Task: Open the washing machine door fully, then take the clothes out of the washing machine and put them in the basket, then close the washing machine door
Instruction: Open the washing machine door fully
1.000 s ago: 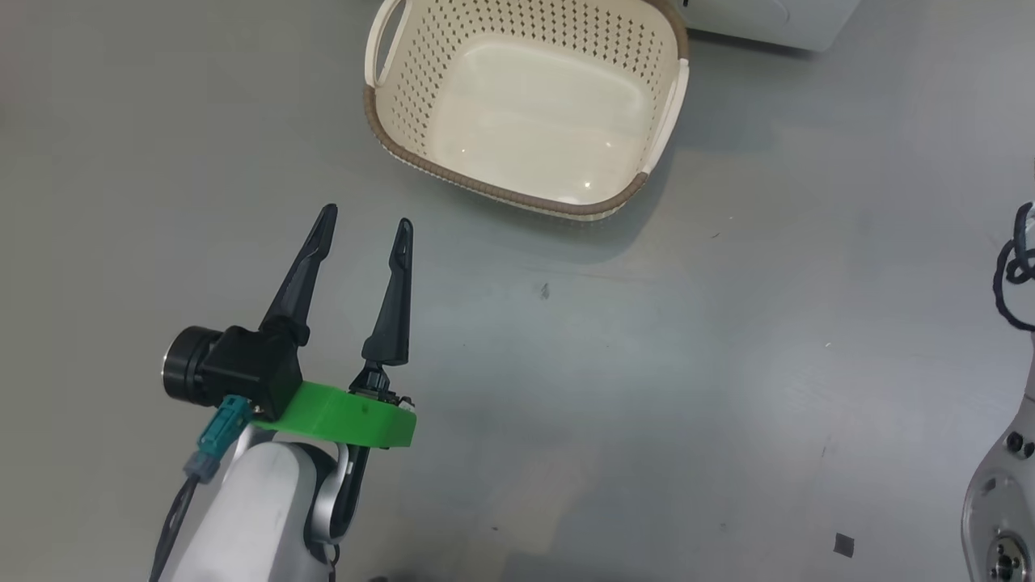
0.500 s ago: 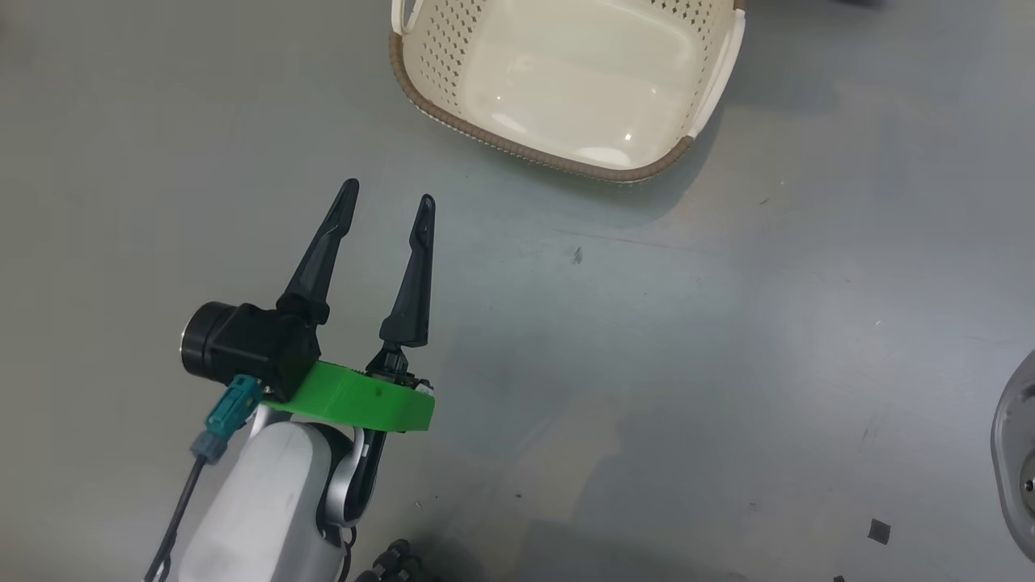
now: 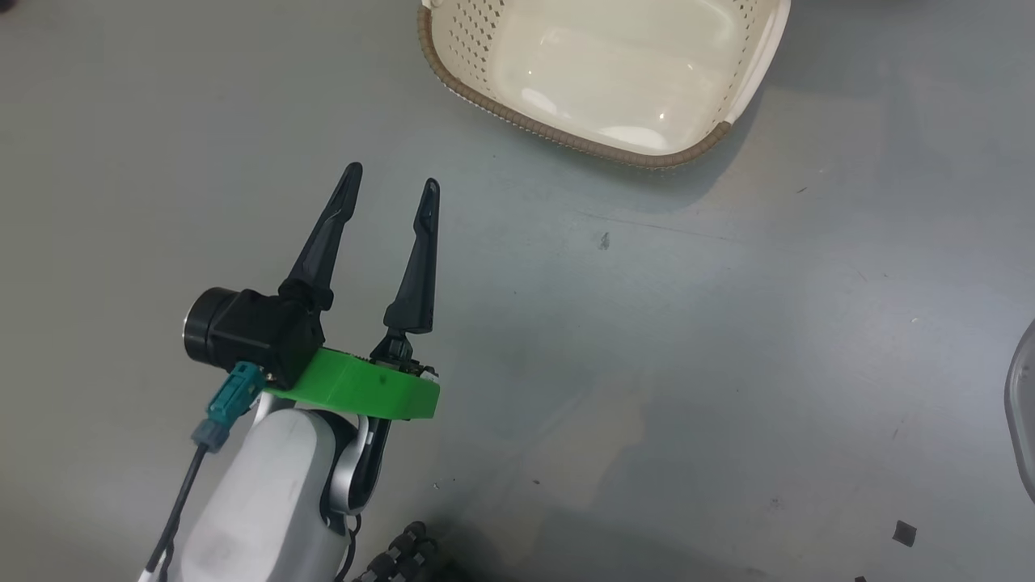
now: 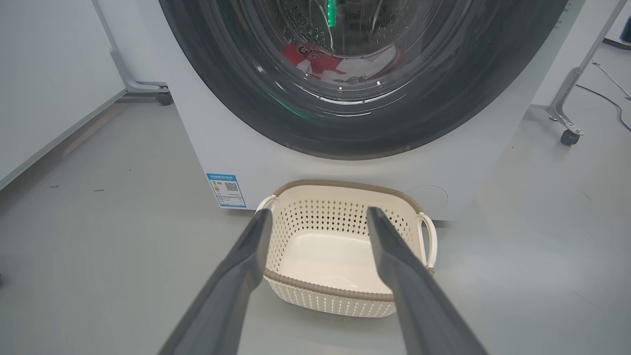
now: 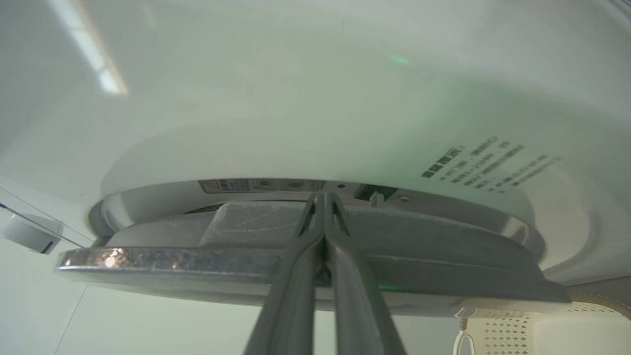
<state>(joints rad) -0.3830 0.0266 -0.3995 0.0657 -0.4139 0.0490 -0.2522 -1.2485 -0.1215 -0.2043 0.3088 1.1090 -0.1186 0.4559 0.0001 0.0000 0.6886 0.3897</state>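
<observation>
My left gripper [image 3: 391,179] hangs open over bare grey floor, short of the cream basket [image 3: 606,81], which holds nothing. Between its fingers, the left wrist view shows the basket [image 4: 345,246] standing against the white washing machine [image 4: 236,153]. Through the glass of the black-rimmed washing machine door [image 4: 231,98] I see the red and white clothes [image 4: 340,61] in the drum. My right gripper [image 5: 323,198] is shut, its tips in the gap between the door's edge [image 5: 443,276] and the machine's front [image 5: 296,98].
A blue label sticker [image 4: 226,190] sits low on the machine's front. Metal frame legs on casters [image 4: 569,135] stand to the right of the machine, another caster [image 4: 164,97] to its left. A pale wall panel [image 4: 44,74] borders the floor on the left.
The head camera has shifted, so the basket sits higher and further right in the picture and the right arm has slid to the edge. My left gripper stays open.
</observation>
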